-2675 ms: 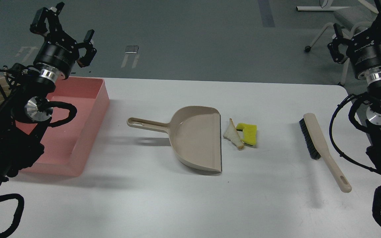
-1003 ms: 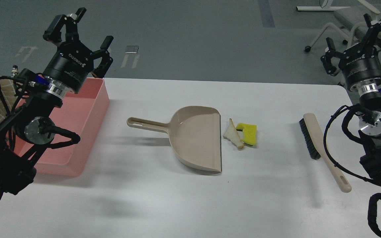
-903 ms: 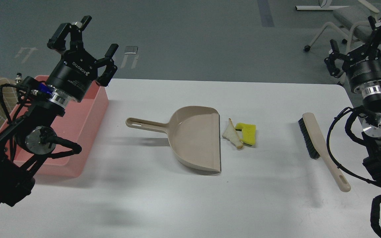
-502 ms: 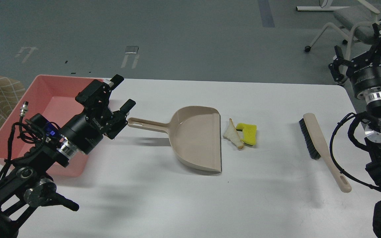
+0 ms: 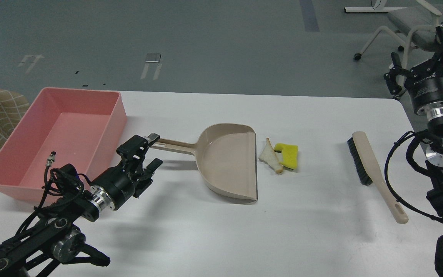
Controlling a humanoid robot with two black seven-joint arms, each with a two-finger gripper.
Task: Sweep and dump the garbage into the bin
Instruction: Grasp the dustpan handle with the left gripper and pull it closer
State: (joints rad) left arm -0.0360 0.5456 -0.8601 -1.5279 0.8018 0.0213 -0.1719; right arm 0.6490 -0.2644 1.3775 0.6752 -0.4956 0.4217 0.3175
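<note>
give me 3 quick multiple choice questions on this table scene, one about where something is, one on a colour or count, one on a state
1. Where do the bread slice and yellow chunk lie?
A. inside the pink tray
B. on the table beside the dustpan's open edge
C. under the brush

2. How many scraps lie on the table?
A. two
B. four
C. none

3. What state is the left end effector in?
A. shut on the brush
B. open at the dustpan handle
C. inside the pink tray

Answers:
1 B, both lie just right of the dustpan.
2 A, one slice, one chunk.
3 B, its fingers are spread at the handle end; the brush lies untouched.
</note>
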